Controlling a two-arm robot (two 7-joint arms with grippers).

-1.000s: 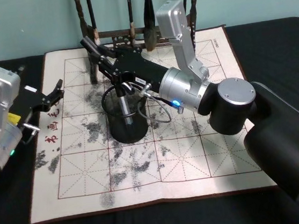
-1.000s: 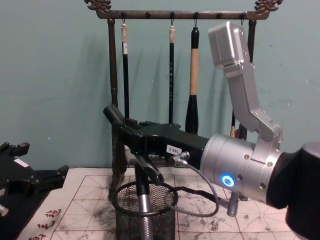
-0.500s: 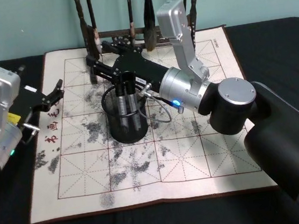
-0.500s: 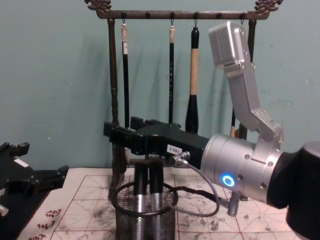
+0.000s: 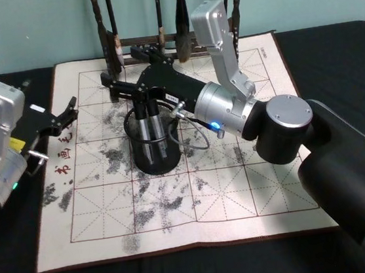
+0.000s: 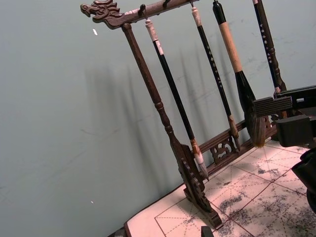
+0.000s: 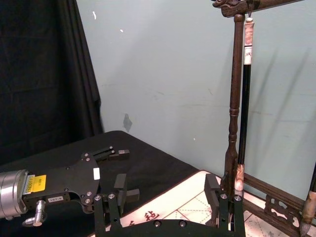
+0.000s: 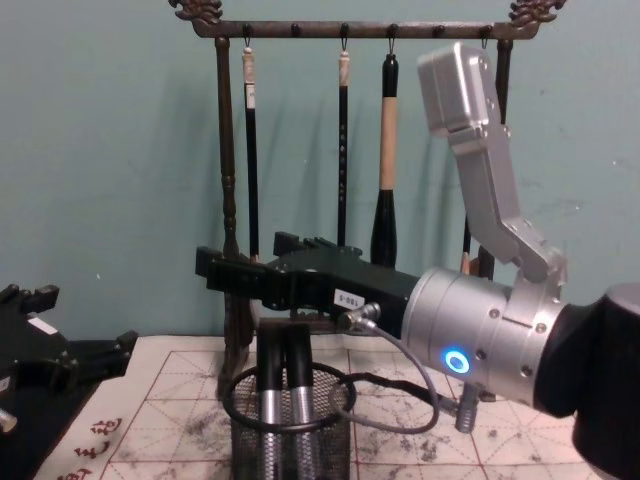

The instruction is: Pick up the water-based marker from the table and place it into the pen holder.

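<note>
Right gripper (image 5: pixel 123 82) hovers just above pen holder (image 5: pixel 153 154), fingers spread wide, gripping nothing. Two markers (image 8: pixel 277 395) stand upright inside pen holder, black caps above rim, lower ends cut off in chest view. Left gripper (image 5: pixel 69 111) left of pen holder, well apart, jaws parted, empty. Red characters (image 5: pixel 61 160) on mat (image 5: pixel 242 195) left of pen holder, unreadable. Label on right gripper too small to read.

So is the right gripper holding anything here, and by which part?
Nothing. The right gripper is open above the pen holder, where two markers stand; the left gripper is parked, empty.
</note>
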